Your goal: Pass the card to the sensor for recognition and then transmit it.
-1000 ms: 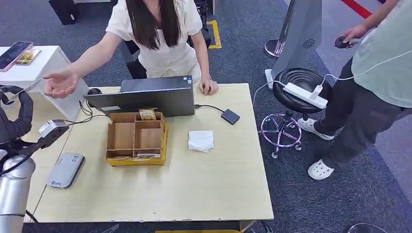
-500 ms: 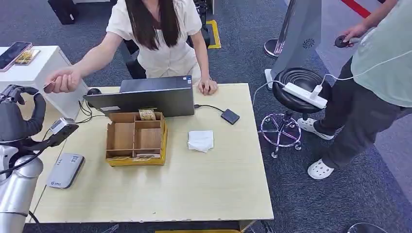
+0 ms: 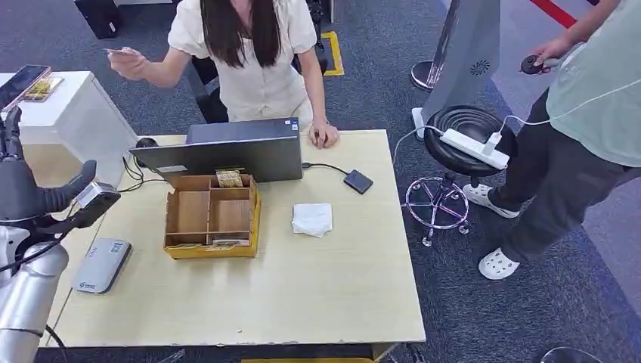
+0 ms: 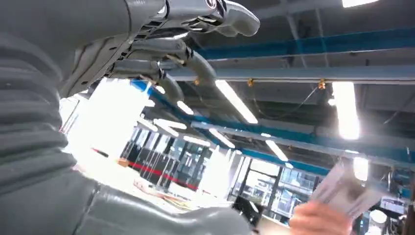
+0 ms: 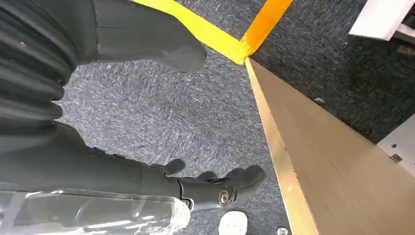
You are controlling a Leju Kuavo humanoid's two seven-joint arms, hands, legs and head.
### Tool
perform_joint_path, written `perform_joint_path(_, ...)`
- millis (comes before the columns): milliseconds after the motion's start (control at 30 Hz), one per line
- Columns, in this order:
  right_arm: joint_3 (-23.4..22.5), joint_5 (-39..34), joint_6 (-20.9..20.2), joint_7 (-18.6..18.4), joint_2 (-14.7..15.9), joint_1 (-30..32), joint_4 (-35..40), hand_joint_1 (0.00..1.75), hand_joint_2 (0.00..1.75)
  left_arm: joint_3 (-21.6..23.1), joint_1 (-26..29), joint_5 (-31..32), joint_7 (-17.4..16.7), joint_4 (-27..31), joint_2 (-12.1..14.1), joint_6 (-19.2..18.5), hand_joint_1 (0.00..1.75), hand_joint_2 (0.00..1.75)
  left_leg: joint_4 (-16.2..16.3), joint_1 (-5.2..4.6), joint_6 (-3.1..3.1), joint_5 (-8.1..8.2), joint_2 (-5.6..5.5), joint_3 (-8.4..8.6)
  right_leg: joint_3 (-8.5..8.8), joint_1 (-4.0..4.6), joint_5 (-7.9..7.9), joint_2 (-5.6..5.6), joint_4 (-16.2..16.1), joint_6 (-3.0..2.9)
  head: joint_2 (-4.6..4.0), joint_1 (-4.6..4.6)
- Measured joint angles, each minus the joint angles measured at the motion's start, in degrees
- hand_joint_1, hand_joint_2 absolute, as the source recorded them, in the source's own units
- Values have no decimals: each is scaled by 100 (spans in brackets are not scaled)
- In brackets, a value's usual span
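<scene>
Left hand (image 3: 19, 181) sits at nine o'clock in the head view, fingers spread and holding nothing, above the table (image 3: 325, 295) edge near the grey sensor (image 3: 101, 265). At eleven o'clock a person's hand (image 3: 130, 62) holds the card (image 3: 115, 51) raised, well apart from the robot. From the left wrist, the left hand (image 4: 147, 54) shows fingers apart and empty, the blurred card (image 4: 345, 188) at four o'clock. From the right wrist, the right hand (image 5: 205, 188) hangs over carpet, fingers loosely extended, empty, beside the table's edge (image 5: 313, 161).
</scene>
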State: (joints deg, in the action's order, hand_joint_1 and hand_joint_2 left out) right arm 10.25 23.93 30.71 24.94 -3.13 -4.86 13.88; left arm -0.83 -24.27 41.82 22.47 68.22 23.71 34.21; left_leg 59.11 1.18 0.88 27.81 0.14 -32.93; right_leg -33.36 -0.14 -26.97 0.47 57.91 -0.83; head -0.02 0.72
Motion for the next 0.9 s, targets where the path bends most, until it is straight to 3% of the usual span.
perform_joint_path(100,-2,-9,11,-15,0,0,0,0,175,0,-16,-129,-33,-26,0,-124,0,175,0,0,0,0,0,0,0,0,0,0,0,0,0,2)
perform_joint_path(200,-11,-24,26,-15,0,-2,0,0,175,2,-61,-311,-166,-79,2,-501,0,175,0,0,0,0,-1,-1,0,0,0,-1,0,0,0,2)
perform_joint_path(267,-28,-28,31,-15,0,3,0,0,175,2,-96,-572,-250,-125,29,-935,0,175,0,0,0,0,1,-1,0,0,0,0,0,0,0,0)
perform_joint_path(367,-44,-39,39,4,0,10,-2,0,175,2,-108,-1077,-380,-153,168,-1936,0,175,0,1,0,0,5,-1,-2,1,0,4,0,0,0,2)
perform_joint_path(500,-61,-50,37,39,0,22,-2,0,175,31,-106,-1207,-429,-153,363,-2525,0,175,-2,1,0,0,5,-3,0,1,-1,5,4,0,0,0)
perform_joint_path(700,-162,-87,26,166,24,65,-9,0,175,273,314,-1201,-501,328,1492,-4010,0,175,-3,3,3,3,32,-5,-14,3,-1,38,5,-1,0,6)
perform_joint_path(767,-190,-94,26,195,39,73,-15,0,175,308,518,-1288,-575,610,2044,-4501,0,175,-3,6,7,6,33,-8,-19,8,-2,38,5,-2,0,8)
perform_joint_path(833,-219,-103,26,223,50,88,-20,0,175,369,622,-1308,-636,831,2497,-4739,0,175,-3,8,7,6,31,-13,-23,9,-2,35,4,-2,0,9)
perform_joint_path(900,-245,-103,26,232,57,93,-24,0,175,391,661,-1334,-671,990,2785,-4818,0,175,-3,7,7,6,19,-14,-20,8,-4,21,4,0,0,9)
